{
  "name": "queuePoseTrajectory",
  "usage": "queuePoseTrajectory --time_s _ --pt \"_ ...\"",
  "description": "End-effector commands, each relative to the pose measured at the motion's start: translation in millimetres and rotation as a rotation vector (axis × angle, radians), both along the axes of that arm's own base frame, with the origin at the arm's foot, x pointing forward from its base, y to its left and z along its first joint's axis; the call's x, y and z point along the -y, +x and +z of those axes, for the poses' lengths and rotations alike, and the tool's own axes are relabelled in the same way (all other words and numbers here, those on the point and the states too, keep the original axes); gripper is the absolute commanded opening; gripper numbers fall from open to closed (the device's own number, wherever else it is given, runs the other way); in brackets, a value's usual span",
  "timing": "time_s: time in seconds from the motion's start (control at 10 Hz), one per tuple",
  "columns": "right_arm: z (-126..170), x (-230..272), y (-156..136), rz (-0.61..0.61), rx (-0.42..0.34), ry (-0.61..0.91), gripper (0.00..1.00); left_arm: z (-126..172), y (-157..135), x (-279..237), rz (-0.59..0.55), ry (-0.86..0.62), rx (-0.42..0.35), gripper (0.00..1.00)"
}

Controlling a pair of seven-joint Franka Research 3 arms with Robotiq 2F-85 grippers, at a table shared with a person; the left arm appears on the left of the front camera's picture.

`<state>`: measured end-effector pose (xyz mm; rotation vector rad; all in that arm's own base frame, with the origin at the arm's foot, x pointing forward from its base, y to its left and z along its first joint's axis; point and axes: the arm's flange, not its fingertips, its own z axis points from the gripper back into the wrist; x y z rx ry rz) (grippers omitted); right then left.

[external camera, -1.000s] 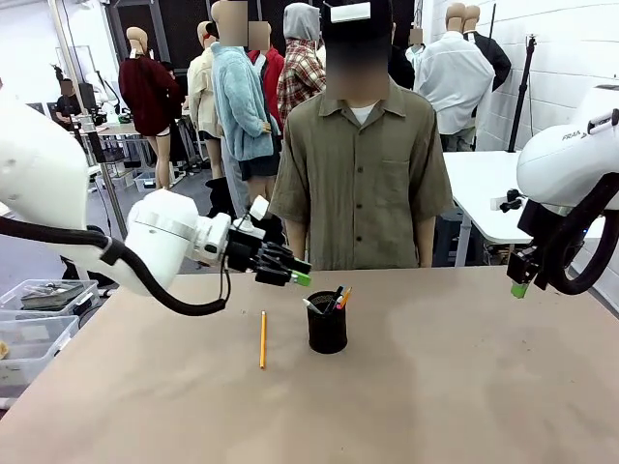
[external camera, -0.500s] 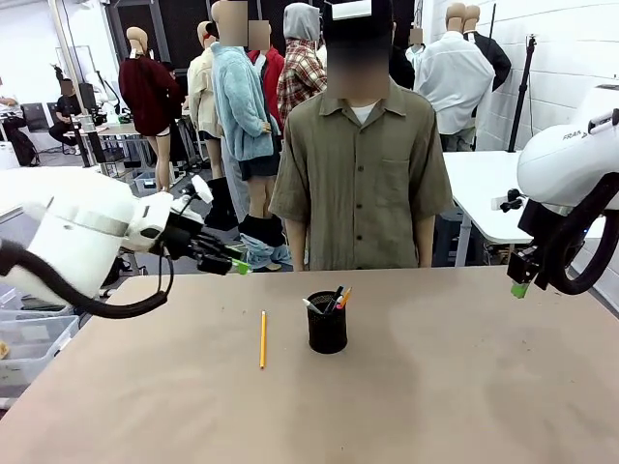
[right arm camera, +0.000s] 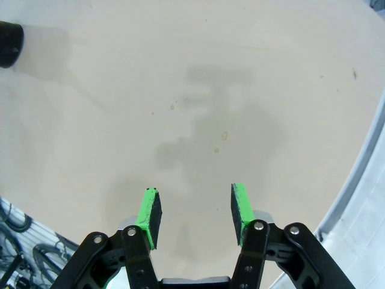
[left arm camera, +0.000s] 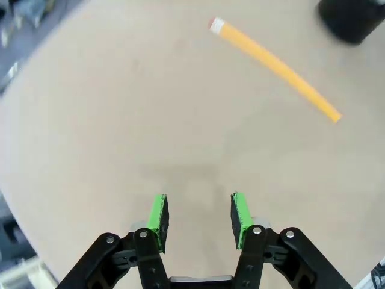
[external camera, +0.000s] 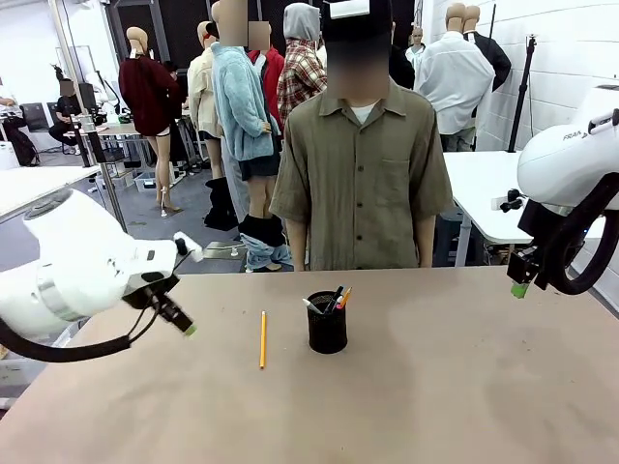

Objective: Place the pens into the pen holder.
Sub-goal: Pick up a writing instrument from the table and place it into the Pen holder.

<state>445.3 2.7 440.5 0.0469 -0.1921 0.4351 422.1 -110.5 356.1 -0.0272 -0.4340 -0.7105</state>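
Note:
A long yellow pencil (external camera: 262,339) lies flat on the tan table, just left of the black mesh pen holder (external camera: 327,329). Several pens (external camera: 335,298) stand in the holder, among them a dark one, a whitish one and an orange-tipped one. My left gripper (external camera: 186,328) hangs open and empty above the table's left side, well left of the pencil. In the left wrist view the pencil (left arm camera: 275,67) lies ahead of the open green pads (left arm camera: 158,215), with the holder (left arm camera: 354,18) at the top right corner. My right gripper (external camera: 520,289) is raised at the far right, open and empty (right arm camera: 194,211).
A person in an olive shirt (external camera: 361,174) stands at the far edge behind the holder, hands out of sight. A white table (external camera: 484,188) stands behind on the right. The table's right edge (right arm camera: 355,180) shows in the right wrist view.
My left arm has swung back from beside the holder to the table's left side, and its gripper has dropped lower. The right arm, pencil and holder have not moved.

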Motion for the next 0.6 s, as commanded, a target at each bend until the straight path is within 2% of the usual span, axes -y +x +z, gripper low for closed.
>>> queuePoseTrajectory --time_s 0.0,0.1,0.2,0.4,0.5 --pt "-3 1 -1 0.005 0.012 -0.031 0.60 96 13 53 0.132 0.076 -0.239 0.56" --pt "-3 1 -1 0.005 0.012 -0.031 0.60 98 14 61 0.155 0.096 -0.263 0.56" --pt "-3 1 -1 0.005 0.012 -0.031 0.60 100 18 62 0.123 0.047 -0.281 0.56" --pt "-3 1 -1 0.005 0.012 -0.031 0.60 95 23 78 0.160 -0.015 -0.323 0.56" --pt "-3 1 -1 0.005 0.012 -0.031 0.60 91 26 84 0.173 -0.078 -0.368 0.56"
